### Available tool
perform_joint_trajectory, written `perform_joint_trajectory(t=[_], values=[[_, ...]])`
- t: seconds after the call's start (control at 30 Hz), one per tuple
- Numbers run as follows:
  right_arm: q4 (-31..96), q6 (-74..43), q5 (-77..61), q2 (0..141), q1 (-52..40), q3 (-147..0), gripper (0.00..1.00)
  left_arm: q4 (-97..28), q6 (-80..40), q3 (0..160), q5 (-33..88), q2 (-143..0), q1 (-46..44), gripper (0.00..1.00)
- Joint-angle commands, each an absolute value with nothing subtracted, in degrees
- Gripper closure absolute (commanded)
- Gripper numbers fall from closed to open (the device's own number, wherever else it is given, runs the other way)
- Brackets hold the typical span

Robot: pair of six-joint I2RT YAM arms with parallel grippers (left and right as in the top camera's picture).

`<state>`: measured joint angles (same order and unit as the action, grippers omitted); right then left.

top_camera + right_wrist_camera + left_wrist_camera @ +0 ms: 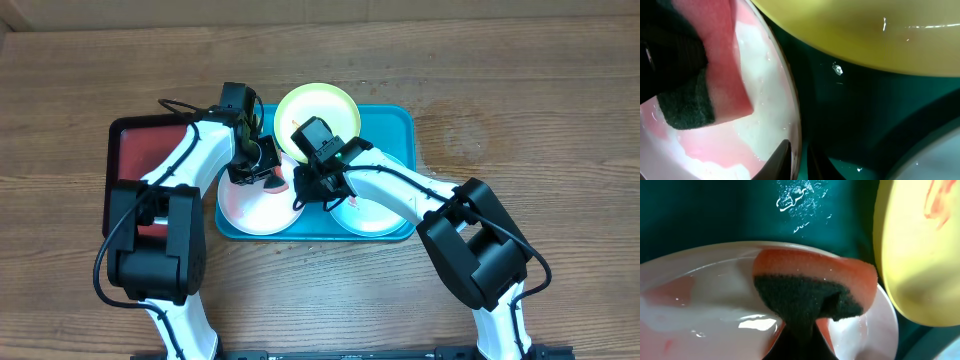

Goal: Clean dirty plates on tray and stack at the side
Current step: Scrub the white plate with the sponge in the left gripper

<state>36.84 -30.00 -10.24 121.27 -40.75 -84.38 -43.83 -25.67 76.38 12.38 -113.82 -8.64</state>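
Observation:
The teal tray (400,120) holds three plates: white (250,212) front left, yellow-green (325,105) at the back, pale mint (372,218) front right. My left gripper (800,336) is shut on an orange sponge (815,272) with a dark scouring face, pressed onto the wet white plate (700,310), which carries pinkish smears. My right gripper (797,161) is part open astride the white plate's rim (792,120), one finger inside and one outside. In the left wrist view, the yellow-green plate (910,255) shows a red-orange smear.
A smaller red tray (140,150) with a black rim lies left of the teal tray, partly under my left arm. Bare wooden table surrounds both trays. Both arms crowd together over the white plate.

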Motion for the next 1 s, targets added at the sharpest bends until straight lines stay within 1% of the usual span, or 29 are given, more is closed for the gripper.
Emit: perform_joint_trajectory(t=[0.0, 0.27, 0.4, 0.5, 0.67, 0.73, 0.8, 0.97], values=[[36.6, -30.0, -9.8, 121.7, -40.9, -85.5, 0.86, -45.6, -23.1, 76.2, 6.1, -114.8, -9.0, 0.96], [36.6, -30.0, -9.8, 121.7, -40.9, -85.5, 0.86, -56.0, -23.2, 77.2, -10.8, -114.5, -8.9, 0.96], [36.4, -30.0, -9.8, 121.7, -40.9, -85.5, 0.85, -58.8, -23.4, 77.8, -12.9, -114.5, -8.9, 0.96], [36.4, -30.0, -9.8, 121.7, -40.9, -85.5, 0.85, -60.6, -23.4, 78.9, -9.9, -114.5, -9.0, 0.96], [36.4, -30.0, -9.8, 121.7, -40.9, -85.5, 0.85, -60.0, -23.1, 79.1, 6.9, -114.5, -9.1, 0.96], [36.3, -30.0, -9.8, 121.7, -40.9, -85.5, 0.85, -58.8, -23.1, 78.7, 11.4, -114.5, -9.1, 0.96], [36.4, -30.0, -9.8, 121.7, -40.9, -85.5, 0.85, -58.2, -23.1, 78.2, 13.2, -114.6, -9.4, 0.96], [36.6, -30.0, -9.9, 121.7, -40.9, -85.5, 0.85, -58.5, -23.1, 77.5, 13.4, -114.7, -11.2, 0.96]])
